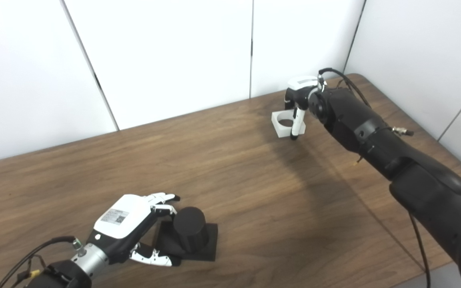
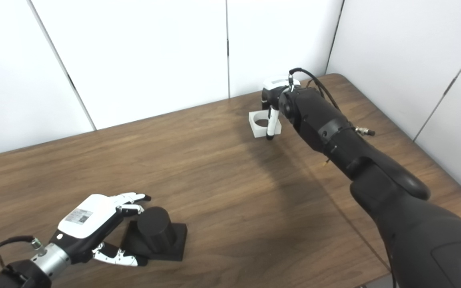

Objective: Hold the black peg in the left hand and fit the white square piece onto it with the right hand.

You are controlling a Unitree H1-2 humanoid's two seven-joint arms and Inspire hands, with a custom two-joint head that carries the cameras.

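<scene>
Near the front left of the brown wooden table (image 1: 234,168), the matte black cylindrical peg (image 1: 190,229) stood upright on its flat square black base, with the left hand (image 1: 134,224) spread around it, fingers (image 1: 162,198) behind and thumb in front, not clearly gripping. Far across, by the wall, the white square piece (image 1: 283,124) with a round hole lay flat. Over it hung the right hand (image 1: 299,100), one finger reaching down its near edge; whether it pinched the piece could not be told.

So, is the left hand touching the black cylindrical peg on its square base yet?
Cannot tell. In the left eye view the left hand brackets the black cylindrical peg, fingers spread on both sides, but neither view shows plain contact or a clear gap.
</scene>
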